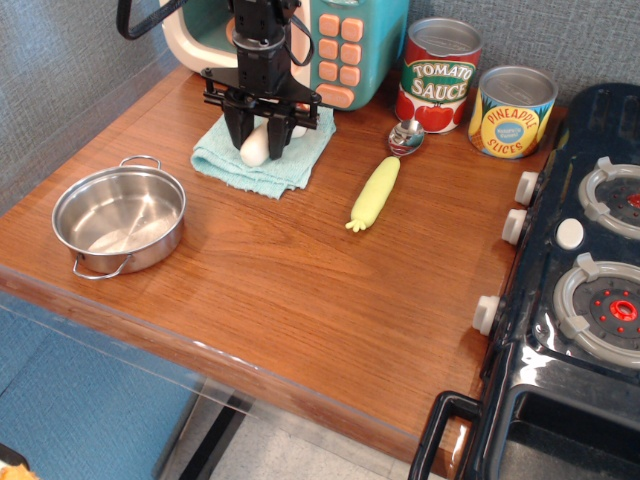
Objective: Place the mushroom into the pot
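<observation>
The white mushroom [254, 149] lies on a teal towel [228, 164] at the back left of the wooden table. My black gripper [256, 143] points straight down over it, and its two fingers are closed against the mushroom's sides while it still rests on the towel. The shiny steel pot [156, 247], with two loop handles, stands empty at the front left, well apart from the gripper.
A metal spoon with a yellow-green handle lies right of the towel. A tomato sauce can [440, 75] and a pineapple can [512, 112] stand at the back. A teal toy microwave [345, 50] is behind the gripper. A black toy stove [585, 290] fills the right side.
</observation>
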You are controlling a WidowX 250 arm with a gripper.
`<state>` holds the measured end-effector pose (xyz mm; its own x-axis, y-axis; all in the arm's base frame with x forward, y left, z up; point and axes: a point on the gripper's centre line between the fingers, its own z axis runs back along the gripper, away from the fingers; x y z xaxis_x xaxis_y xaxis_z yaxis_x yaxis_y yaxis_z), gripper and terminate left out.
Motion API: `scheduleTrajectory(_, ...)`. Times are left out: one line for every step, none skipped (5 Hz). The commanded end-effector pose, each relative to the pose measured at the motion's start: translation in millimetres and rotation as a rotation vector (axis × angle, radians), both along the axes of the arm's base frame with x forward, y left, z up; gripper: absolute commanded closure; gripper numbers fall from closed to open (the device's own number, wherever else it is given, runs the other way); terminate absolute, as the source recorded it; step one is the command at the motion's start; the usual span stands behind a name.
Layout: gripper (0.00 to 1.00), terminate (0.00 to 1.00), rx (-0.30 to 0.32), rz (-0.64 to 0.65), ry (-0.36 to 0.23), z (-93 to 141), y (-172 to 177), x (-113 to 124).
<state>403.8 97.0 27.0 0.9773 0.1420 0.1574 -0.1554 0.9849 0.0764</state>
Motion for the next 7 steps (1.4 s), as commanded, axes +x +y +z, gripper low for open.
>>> scheduleTrajectory(1.0,0.0,0.038,-0.001,-0.171,80,3,-32)
scheduleTrajectory(1.0,0.0,0.036,0.028,-0.15,88,7,-68)
scheduleTrajectory(1.0,0.0,0.049,0.075,-0.067,75,15,-116)
scheduleTrajectory(1.0,0.0,0.056,0.111,-0.006,62,25,-147)
scheduleTrajectory(0.0,0.0,0.062,0.118,0.005,62,29,-155)
scheduleTrajectory(0.0,0.0,0.087,0.106,0.004,68,32,-155)
scheduleTrajectory(0.0,0.0,0.081,0.08,0.011,70,32,-155)
